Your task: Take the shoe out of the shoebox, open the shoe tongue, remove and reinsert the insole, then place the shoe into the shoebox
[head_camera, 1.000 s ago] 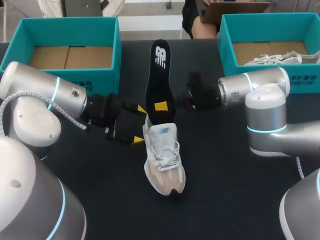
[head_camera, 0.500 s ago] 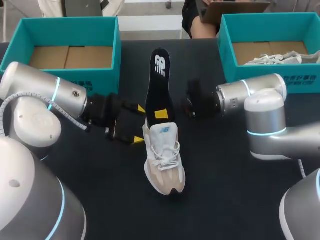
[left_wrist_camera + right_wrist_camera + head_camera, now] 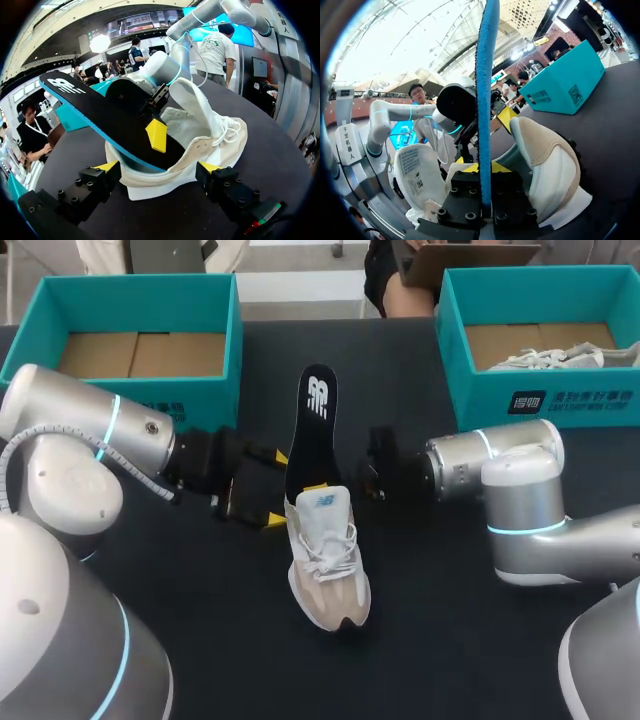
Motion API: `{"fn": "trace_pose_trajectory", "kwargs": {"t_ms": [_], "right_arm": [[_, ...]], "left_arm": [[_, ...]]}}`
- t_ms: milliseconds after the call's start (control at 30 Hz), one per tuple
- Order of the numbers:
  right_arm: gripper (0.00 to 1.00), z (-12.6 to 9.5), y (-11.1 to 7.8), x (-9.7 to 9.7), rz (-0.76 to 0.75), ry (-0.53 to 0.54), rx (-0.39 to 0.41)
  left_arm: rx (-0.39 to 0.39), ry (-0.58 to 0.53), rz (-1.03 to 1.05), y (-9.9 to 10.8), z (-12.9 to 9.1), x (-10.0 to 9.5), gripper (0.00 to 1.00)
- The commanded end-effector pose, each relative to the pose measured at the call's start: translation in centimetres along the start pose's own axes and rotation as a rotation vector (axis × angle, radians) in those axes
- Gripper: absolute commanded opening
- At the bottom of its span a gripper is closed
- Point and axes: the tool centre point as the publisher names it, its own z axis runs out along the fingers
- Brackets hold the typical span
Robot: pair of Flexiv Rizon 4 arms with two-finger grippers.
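Observation:
A white and beige shoe (image 3: 328, 558) lies in the middle of the table, toe toward me. A black insole (image 3: 315, 425) with a blue underside rises tilted out of its heel opening. My right gripper (image 3: 318, 487) is shut on the insole's lower part, just above the heel. In the right wrist view the insole (image 3: 486, 90) stands edge-on in that gripper (image 3: 485, 168), with the shoe (image 3: 547, 165) beside it and the tongue (image 3: 420, 175) pulled open. My left gripper (image 3: 280, 490) is open, and the shoe's heel (image 3: 170, 170) sits in my left gripper (image 3: 158, 167).
An empty teal shoebox (image 3: 135, 302) stands at the back left. A second teal shoebox (image 3: 545, 400) at the back right holds another shoe (image 3: 560, 357). Dark table surface lies around the shoe.
My right gripper has come down and toward the shoe with the insole, so more of the insole now sits inside the heel opening. The left arm and the shoe have stayed put.

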Motion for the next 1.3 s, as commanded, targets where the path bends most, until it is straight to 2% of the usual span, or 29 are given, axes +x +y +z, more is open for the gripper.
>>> {"fn": "trace_pose_trajectory", "kwargs": {"t_ms": [33, 333, 500, 567, 667, 1067, 1200, 1300], "right_arm": [[0.00, 0.7, -1.3, 0.2, 0.009, -0.006, -0.005], [0.00, 0.3, -1.5, 0.7, 0.040, -0.025, 0.009], [0.00, -0.2, -0.6, 0.8, 0.019, -0.041, 0.024], [0.26, -0.2, -0.3, 0.8, 0.013, -0.042, 0.030], [0.36, -0.2, 0.0, 0.7, 0.001, -0.047, 0.037], [0.37, -0.7, 2.6, 0.2, -0.055, -0.058, 0.067], [0.35, -0.8, 3.9, -0.2, -0.069, -0.052, 0.089], [0.30, -0.9, 4.1, -0.5, -0.056, -0.037, 0.114]], "left_arm": [[-0.003, 0.002, 0.000, 0.0, 0.1, -0.1, 1.00], [-0.003, 0.002, 0.000, 0.0, 0.1, -0.1, 1.00], [-0.003, 0.002, 0.000, 0.0, 0.1, -0.1, 1.00], [-0.003, 0.002, 0.000, 0.0, 0.1, -0.1, 1.00], [-0.003, 0.002, 0.000, 0.0, 0.1, -0.1, 1.00], [-0.003, 0.002, 0.000, 0.0, 0.1, -0.1, 1.00], [-0.003, 0.002, 0.000, 0.0, 0.1, -0.1, 1.00], [-0.003, 0.002, 0.000, 0.0, 0.1, -0.1, 1.00]]}}
